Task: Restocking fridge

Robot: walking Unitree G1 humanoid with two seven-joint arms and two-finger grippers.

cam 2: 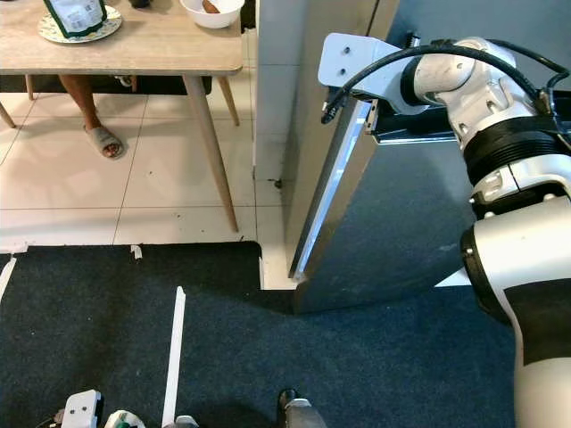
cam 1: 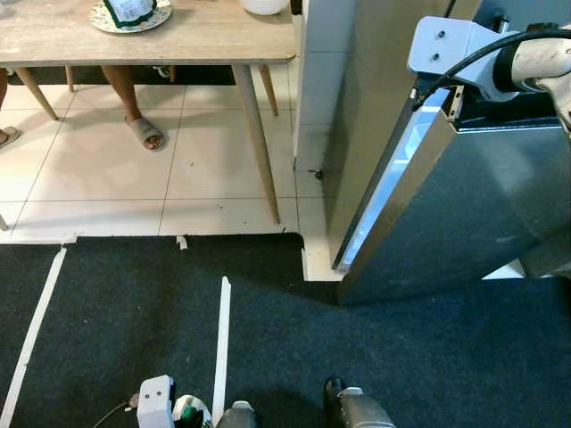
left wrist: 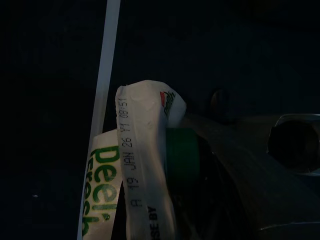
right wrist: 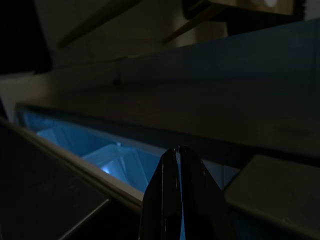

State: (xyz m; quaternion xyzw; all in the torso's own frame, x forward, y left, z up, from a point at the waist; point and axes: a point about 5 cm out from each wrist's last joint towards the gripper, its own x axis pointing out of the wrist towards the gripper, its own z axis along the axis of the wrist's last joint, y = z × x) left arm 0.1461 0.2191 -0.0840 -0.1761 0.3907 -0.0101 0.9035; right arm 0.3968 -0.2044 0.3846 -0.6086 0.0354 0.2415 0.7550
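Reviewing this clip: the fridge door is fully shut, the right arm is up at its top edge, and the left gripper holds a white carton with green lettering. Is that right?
Not quite. The fridge door stands ajar, not shut: the right eye view shows a lit gap along its edge, and the right gripper faces the blue-lit interior. The right arm at its top edge and the white carton with green lettering in the left gripper are correct.

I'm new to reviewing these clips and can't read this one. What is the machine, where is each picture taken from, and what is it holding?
It is a walking humanoid robot with two silver arms. The two wide pictures come from its head, looking down at dark carpet and white tiles. Its right arm reaches to the edge of a fridge door standing ajar, with blue light in the gap. The right wrist picture looks along the right hand, fingers together, at that lit gap. The left wrist picture is dark: the left hand holds a white juice carton with green lettering and a green cap. Behind stands a wooden table with a person's sandalled foot beneath.
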